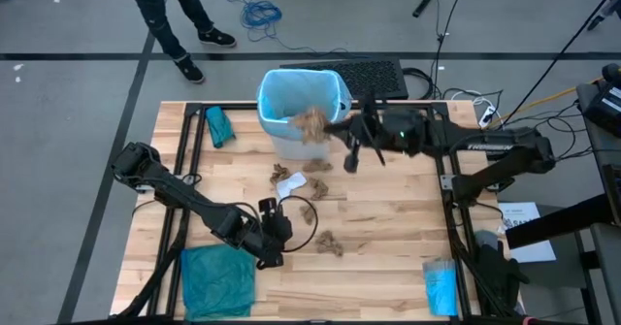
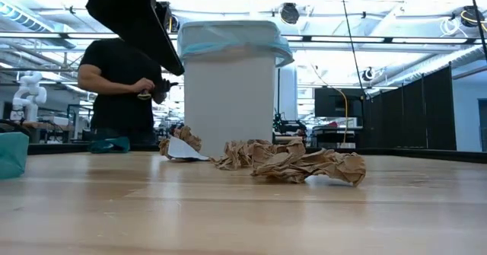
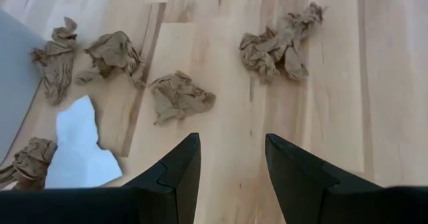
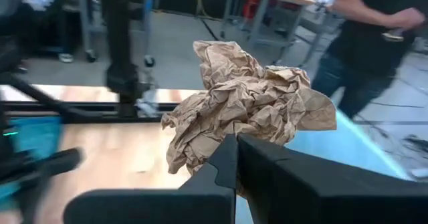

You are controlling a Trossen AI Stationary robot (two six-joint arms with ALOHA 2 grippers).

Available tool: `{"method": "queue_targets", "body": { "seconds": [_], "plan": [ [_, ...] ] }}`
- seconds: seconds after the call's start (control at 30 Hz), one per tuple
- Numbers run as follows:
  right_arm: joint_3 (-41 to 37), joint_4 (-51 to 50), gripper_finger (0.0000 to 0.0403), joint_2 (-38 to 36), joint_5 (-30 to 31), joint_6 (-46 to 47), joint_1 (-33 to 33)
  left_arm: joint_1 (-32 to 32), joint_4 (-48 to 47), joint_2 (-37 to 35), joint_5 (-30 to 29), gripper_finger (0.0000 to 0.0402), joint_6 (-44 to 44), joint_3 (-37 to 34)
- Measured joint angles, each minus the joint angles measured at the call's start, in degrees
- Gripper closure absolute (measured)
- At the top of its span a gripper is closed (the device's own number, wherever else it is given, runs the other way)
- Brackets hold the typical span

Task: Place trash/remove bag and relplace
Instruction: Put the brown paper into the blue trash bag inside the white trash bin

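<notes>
At the near left of the table we found the left gripper point(image 1: 275, 230) low over the wood with its fingers point(image 3: 180, 174) parted and nothing between them. Just beyond it lay crumpled brown paper scraps point(image 3: 179, 97), apart from the fingers, and beside them a white scrap point(image 3: 79, 142). A teal bag point(image 1: 217, 280) lay flat at the near left corner, and a small blue roll point(image 1: 440, 288) at the near right.

Farther off, the right gripper point(image 4: 235, 158) was clamped on a crumpled brown paper wad point(image 4: 249, 102), held at the rim of the white bin point(image 2: 230, 95), which wore the light blue bag point(image 1: 296, 94). Beyond the table a person point(image 2: 122, 80) stood. We could read the word "TROSSEN" on the right arm.
</notes>
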Motion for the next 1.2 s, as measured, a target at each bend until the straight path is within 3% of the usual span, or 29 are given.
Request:
{"method": "queue_targets", "body": {
  "seconds": [0.17,0.5,1.2],
  "plan": [
    [5.57,-3.11,0.0403,4.78,-4.25,-0.33,-6.31,0.00,0.11,0.00,-0.97,0.0237,0.02,0.00],
    [7.45,-1.53,0.0403,12.00,-8.94,3.25,-17.12,0.00,1.29,0.00,-1.76,0.0237,0.02,0.00],
    [7.48,1.55,0.0403,12.36,-9.22,3.93,-17.95,0.00,1.60,0.00,-1.78,0.0237,0.09,0.00]
  ]
}}
